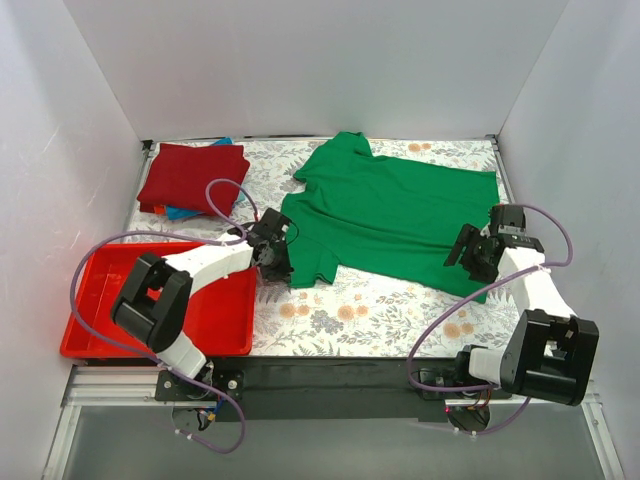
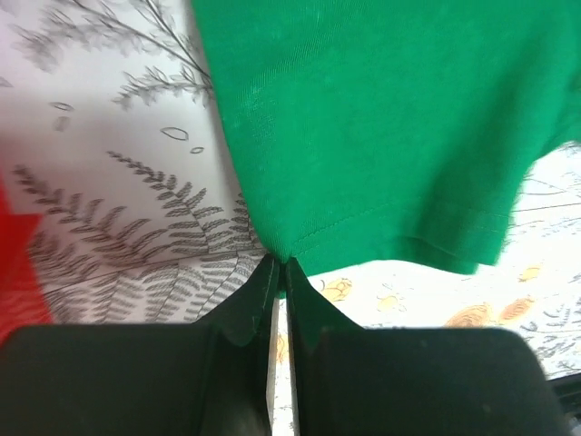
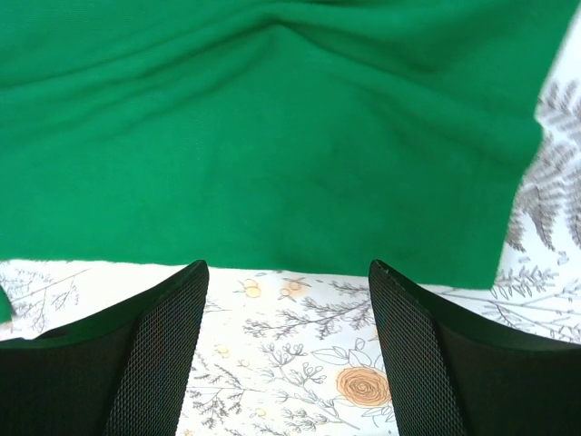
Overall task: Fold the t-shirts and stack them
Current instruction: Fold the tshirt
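I have my left pincer (image 2: 280,265) pinched closed on a sleeve corner of the green t-shirt (image 1: 400,215); my right pincer (image 3: 286,265) gapes wide just beside its hem.

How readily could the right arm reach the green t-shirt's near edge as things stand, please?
Probably yes: the right pincer is open just short of the green t-shirt, with only bare floral tablecloth between them.

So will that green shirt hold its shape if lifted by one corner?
Probably not: the green shirt looks thin and soft, with ripples ahead of the right tool. It would likely hang limp from the left tool pinching its sleeve hem.
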### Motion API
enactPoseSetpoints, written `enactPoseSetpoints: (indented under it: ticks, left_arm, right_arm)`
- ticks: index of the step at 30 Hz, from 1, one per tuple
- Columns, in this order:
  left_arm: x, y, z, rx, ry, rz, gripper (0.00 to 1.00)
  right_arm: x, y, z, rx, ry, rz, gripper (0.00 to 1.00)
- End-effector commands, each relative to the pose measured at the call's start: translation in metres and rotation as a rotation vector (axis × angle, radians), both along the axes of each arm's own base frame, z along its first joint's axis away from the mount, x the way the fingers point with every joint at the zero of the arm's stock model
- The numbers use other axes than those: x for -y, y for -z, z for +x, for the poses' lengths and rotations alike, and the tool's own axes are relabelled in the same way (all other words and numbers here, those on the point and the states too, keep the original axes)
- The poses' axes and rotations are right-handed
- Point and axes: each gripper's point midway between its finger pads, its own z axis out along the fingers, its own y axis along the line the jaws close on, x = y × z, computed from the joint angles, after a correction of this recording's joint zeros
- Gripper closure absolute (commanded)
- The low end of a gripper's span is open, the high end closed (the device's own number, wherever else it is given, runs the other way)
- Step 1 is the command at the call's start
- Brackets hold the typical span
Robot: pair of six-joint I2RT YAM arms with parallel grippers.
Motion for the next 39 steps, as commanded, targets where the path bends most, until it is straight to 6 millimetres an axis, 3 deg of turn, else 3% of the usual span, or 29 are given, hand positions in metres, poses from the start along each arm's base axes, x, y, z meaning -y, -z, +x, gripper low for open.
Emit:
enactPoseSetpoints:
  ticks: [1, 7, 10, 15, 25, 32, 38, 39]
  left_arm:
    - [-0.004, -0.058, 0.027, 0.162, -0.019, -0.018, 1.0]
    - [-0.004, -0.085, 0.023, 0.22, -0.056, -0.085, 1.0]
    - [-0.008, -0.1, 0.019, 0.263, -0.082, -0.116, 1.0]
    - [-0.011, -0.104, 0.007, 0.281, -0.085, -0.159, 1.0]
    - [-0.014, -0.107, -0.002, 0.297, -0.098, -0.191, 1.0]
    - [-0.012, -0.112, 0.0, 0.299, -0.092, -0.195, 1.0]
    - [-0.013, -0.12, 0.0, 0.312, -0.095, -0.196, 1.0]
    - [-0.013, -0.124, 0.001, 0.317, -0.095, -0.199, 1.0]
  right_arm:
    - [0.027, 0.004, -0.012, -0.004, 0.161, -0.046, 0.22]
    - [0.049, 0.03, -0.043, -0.08, 0.239, -0.051, 0.26]
    - [0.048, 0.047, -0.057, -0.144, 0.262, -0.017, 0.31]
    - [0.048, 0.058, -0.058, -0.182, 0.288, 0.003, 0.45]
    - [0.076, 0.065, -0.059, -0.231, 0.346, -0.121, 0.52]
    - [0.076, 0.07, -0.064, -0.25, 0.367, -0.117, 0.59]
    - [0.073, 0.071, -0.067, -0.25, 0.356, -0.108, 0.72]
    - [0.073, 0.069, -0.067, -0.242, 0.354, -0.109, 0.79]
